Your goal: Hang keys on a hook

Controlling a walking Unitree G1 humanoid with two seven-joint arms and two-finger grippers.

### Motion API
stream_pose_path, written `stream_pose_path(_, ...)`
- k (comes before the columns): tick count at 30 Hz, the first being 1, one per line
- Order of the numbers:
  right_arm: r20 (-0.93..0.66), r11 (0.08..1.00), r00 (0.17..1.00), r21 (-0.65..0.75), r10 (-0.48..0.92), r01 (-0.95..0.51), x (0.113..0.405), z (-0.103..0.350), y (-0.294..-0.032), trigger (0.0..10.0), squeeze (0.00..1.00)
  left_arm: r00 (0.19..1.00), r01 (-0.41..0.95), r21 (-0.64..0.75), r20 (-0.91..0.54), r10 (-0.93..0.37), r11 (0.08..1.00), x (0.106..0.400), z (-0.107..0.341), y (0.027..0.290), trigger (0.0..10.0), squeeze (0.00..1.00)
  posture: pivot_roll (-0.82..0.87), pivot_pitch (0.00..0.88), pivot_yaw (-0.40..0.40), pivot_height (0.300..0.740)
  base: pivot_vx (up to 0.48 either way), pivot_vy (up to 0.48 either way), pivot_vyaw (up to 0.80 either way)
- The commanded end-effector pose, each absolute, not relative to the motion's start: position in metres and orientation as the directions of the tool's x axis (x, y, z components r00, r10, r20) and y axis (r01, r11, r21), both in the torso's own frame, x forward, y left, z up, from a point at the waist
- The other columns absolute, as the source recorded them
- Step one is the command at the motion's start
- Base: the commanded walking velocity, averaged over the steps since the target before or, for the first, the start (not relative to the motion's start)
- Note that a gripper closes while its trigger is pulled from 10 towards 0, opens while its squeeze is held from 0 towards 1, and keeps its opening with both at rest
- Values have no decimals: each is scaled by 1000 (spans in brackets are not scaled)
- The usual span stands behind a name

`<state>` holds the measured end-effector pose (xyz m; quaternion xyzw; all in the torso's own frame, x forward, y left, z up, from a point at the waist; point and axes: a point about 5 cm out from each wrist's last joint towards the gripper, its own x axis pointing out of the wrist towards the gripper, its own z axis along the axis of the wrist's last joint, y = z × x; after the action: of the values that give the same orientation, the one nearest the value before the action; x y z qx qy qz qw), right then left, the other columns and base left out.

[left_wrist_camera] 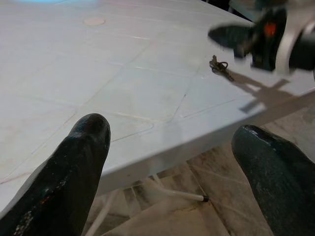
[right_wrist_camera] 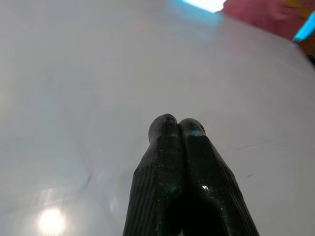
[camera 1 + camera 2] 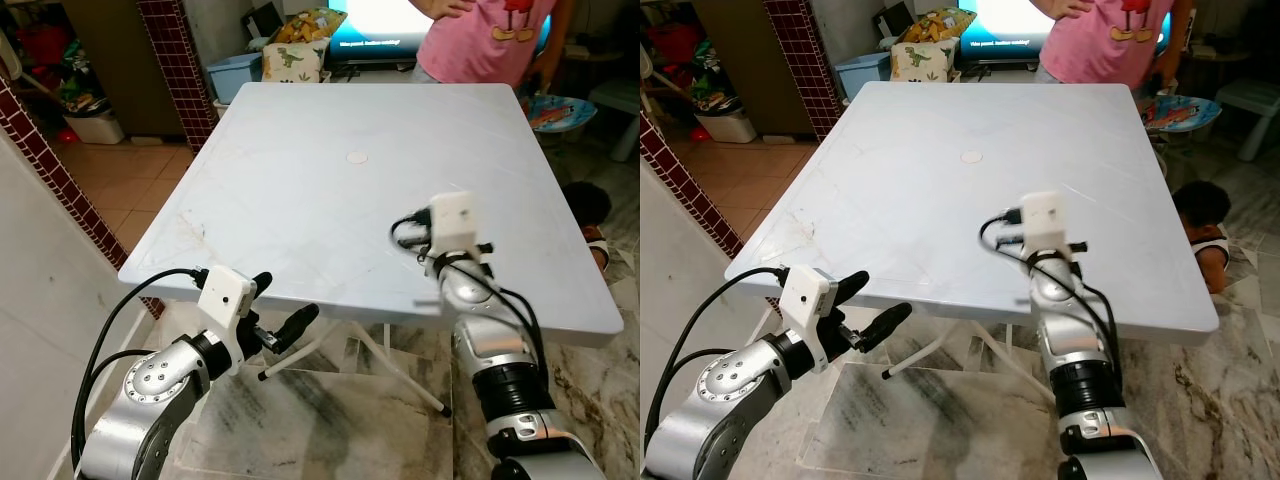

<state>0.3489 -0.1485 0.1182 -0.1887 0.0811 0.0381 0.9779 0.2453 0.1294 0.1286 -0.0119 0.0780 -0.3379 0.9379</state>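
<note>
a white plastic table (image 3: 300,170) stood before the robot, with a small round cap (image 3: 357,157) at its middle. the keys (image 1: 220,68) lay on the table top near the near edge, toward the right near corner, just beside the right gripper (image 1: 231,37) as the left wrist view showed it. in the right wrist view that gripper's two black fingers (image 2: 167,147) were pressed together, clenched on nothing, and pointed across the bare table top. the right arm reached up over the near edge, its white wrist camera (image 3: 450,215) above the table.

the left gripper (image 3: 285,315) hung just above and before the near edge, toward the left near corner, with its fingers (image 1: 74,167) spread wide apart and nothing between them.

beyond the far edge a person in a pink shirt (image 3: 490,40) stood, and a lit screen (image 3: 380,22) behind showed a line of writing too small to read. by the far left corner sat a light blue bin (image 3: 235,75) and a white bag printed with a green dinosaur (image 3: 293,58); what either held could not be made out. a patterned plate (image 3: 560,112) lay past the right far corner. a white tub (image 3: 95,127) stood on the tiled floor to the left, beside a column of dark red tiles (image 3: 180,65).
</note>
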Motion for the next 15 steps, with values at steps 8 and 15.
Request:
stream_pose_path(8, -250, 877, 966, -446, 72, -180, 337, 111, -188, 10000, 0, 761, 631, -72, -136, -634, 773, 246, 128, 130, 10000, 0, 64, 46, 90, 740, 0, 0, 0)
stream_pose_path(15, -260, 864, 961, -460, 88, -204, 336, 113, -200, 10000, 0, 757, 635, -76, -133, -639, 769, 246, 128, 128, 10000, 0, 64, 46, 90, 740, 0, 0, 0)
